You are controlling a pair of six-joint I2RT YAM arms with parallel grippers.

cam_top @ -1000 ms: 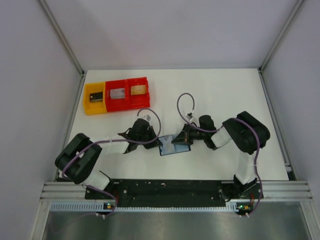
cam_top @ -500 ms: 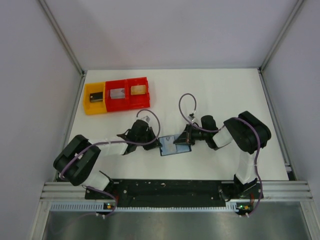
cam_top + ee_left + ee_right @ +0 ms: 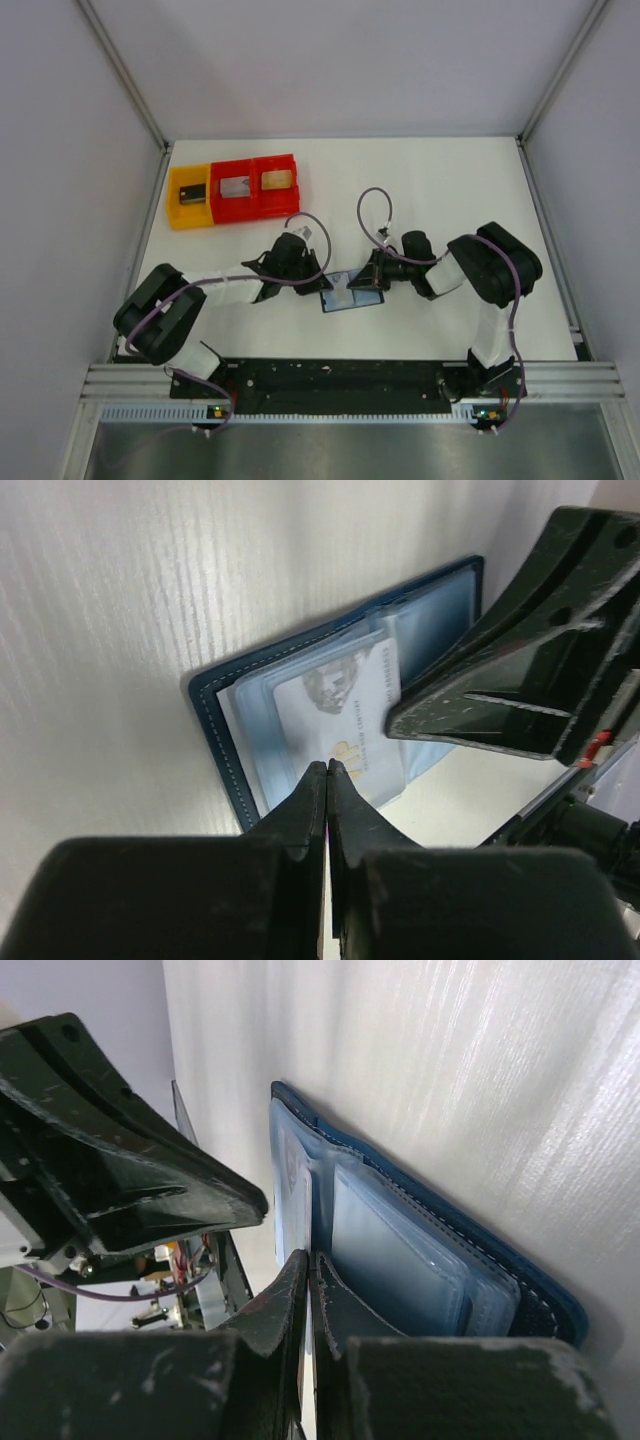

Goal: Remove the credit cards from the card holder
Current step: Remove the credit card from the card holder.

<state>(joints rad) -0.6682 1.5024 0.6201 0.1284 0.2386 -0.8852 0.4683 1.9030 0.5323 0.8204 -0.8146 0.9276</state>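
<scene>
On the table, close before my bases: the card holder lies open between my two grippers.

My left gripper has its jaws pressed together, tips at the edge of a pale card in a clear sleeve. My right gripper, jaws likewise closed tight, noses in from the opposite side. Whether either pinches anything I cannot tell. Red and yellow bins sit side by side, far left.

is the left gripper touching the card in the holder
Cannot tell. In the left wrist view the shut left gripper's tips overlap the card's near edge, but their height above it is not shown.
</scene>
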